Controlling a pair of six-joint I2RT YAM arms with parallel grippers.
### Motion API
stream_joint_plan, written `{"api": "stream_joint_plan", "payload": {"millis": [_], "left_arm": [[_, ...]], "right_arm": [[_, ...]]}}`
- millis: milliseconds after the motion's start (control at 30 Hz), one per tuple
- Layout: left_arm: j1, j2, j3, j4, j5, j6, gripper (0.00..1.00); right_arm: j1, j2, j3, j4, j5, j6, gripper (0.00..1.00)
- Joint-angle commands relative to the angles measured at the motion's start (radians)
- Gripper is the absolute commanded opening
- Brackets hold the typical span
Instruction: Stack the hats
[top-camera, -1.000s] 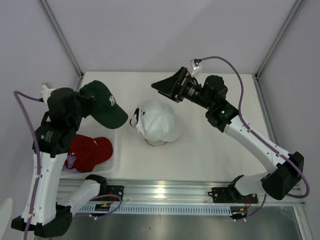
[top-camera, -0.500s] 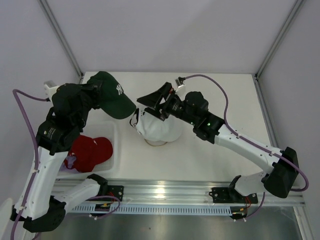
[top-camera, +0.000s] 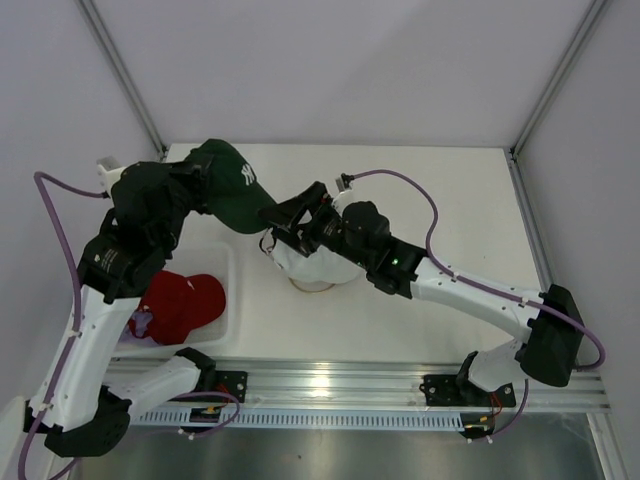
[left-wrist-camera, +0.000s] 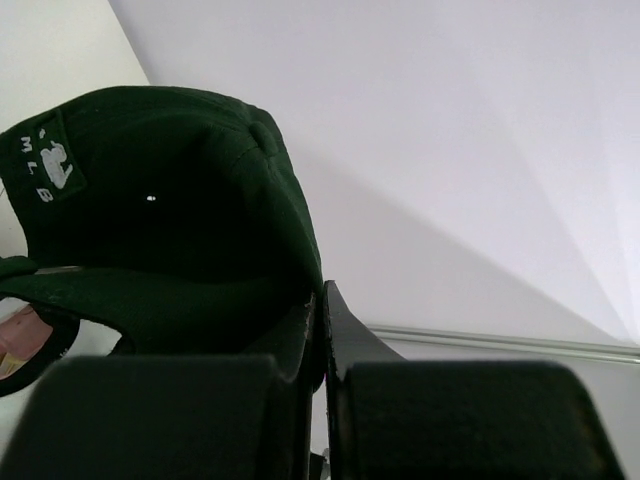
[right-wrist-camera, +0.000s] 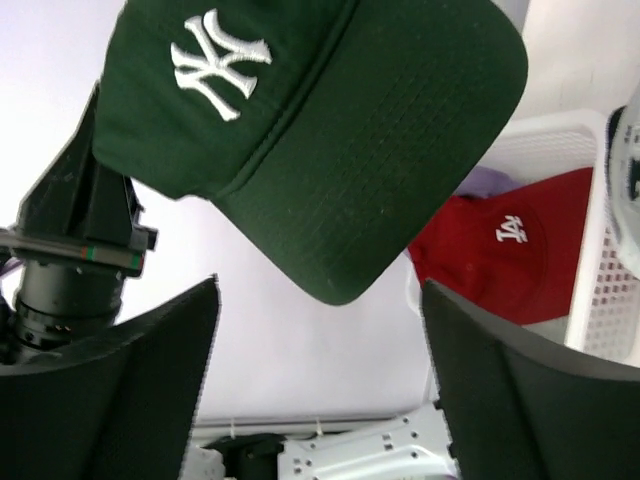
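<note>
My left gripper (top-camera: 200, 187) is shut on the back of a dark green hat (top-camera: 235, 188), which it holds in the air over the table's far left. In the left wrist view the fingers (left-wrist-camera: 322, 305) pinch the green hat's (left-wrist-camera: 160, 210) fabric. My right gripper (top-camera: 286, 220) is open, level with the green brim. The right wrist view shows the green hat (right-wrist-camera: 310, 150) with its white NY logo. Its brim tip hangs just at the gap between my right gripper's (right-wrist-camera: 320, 292) spread fingers, touching neither. A white hat (top-camera: 312, 266) sits mid-table, mostly hidden under my right arm.
A white mesh basket (top-camera: 228, 262) at the left holds a red hat (top-camera: 185, 303) and a lavender one (top-camera: 141, 322). In the right wrist view the basket (right-wrist-camera: 592, 200) and the red hat (right-wrist-camera: 500, 250) lie behind the green brim. Bare table (top-camera: 460, 200) extends to the right.
My left arm has lifted the green hat up and to the right. My right arm has swung left over the white hat, bringing its open fingers up to the green brim.
</note>
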Motion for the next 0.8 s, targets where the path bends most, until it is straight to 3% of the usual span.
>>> {"api": "stream_joint_plan", "payload": {"millis": [0, 33, 67, 167, 333, 433, 467, 600, 667, 700, 733, 767], "left_arm": [[-0.008, -0.049, -0.005, 0.086, 0.001, -0.019, 0.01], [-0.008, -0.053, -0.012, 0.109, 0.03, -0.016, 0.01], [-0.008, -0.058, -0.014, 0.118, 0.045, -0.008, 0.01], [-0.008, -0.073, -0.017, 0.12, 0.09, 0.003, 0.01], [-0.008, -0.095, -0.02, 0.125, 0.124, 0.035, 0.01], [-0.008, -0.089, -0.022, 0.129, 0.153, 0.065, 0.01], [-0.008, -0.086, -0.017, 0.122, 0.165, 0.079, 0.01], [-0.008, -0.081, -0.023, 0.117, 0.154, 0.186, 0.01], [-0.006, -0.083, -0.02, 0.128, 0.139, 0.316, 0.15], [-0.006, -0.084, -0.019, 0.132, 0.116, 0.367, 0.36], [-0.002, -0.086, 0.007, 0.129, 0.108, 0.466, 0.45], [0.015, -0.084, 0.02, 0.122, 0.101, 0.511, 0.63]], "right_arm": [[0.011, 0.003, 0.01, 0.092, 0.1, 0.026, 0.81], [0.011, 0.009, 0.016, 0.095, 0.102, 0.026, 0.74], [0.004, 0.024, 0.032, 0.099, 0.096, 0.025, 0.6], [-0.009, 0.046, 0.043, 0.142, 0.062, 0.029, 0.38], [-0.029, 0.064, 0.079, 0.176, 0.031, 0.007, 0.34], [-0.035, 0.069, 0.127, 0.175, 0.013, -0.033, 0.19], [-0.039, 0.069, 0.144, 0.15, 0.013, -0.044, 0.04], [-0.055, 0.055, 0.214, 0.083, -0.016, -0.166, 0.0], [-0.083, 0.031, 0.237, 0.055, -0.053, -0.2, 0.0], [-0.095, 0.02, 0.24, 0.041, -0.079, -0.216, 0.0], [-0.106, -0.003, 0.242, 0.023, -0.094, -0.251, 0.0], [-0.132, -0.012, 0.242, 0.02, -0.114, -0.268, 0.0]]}}
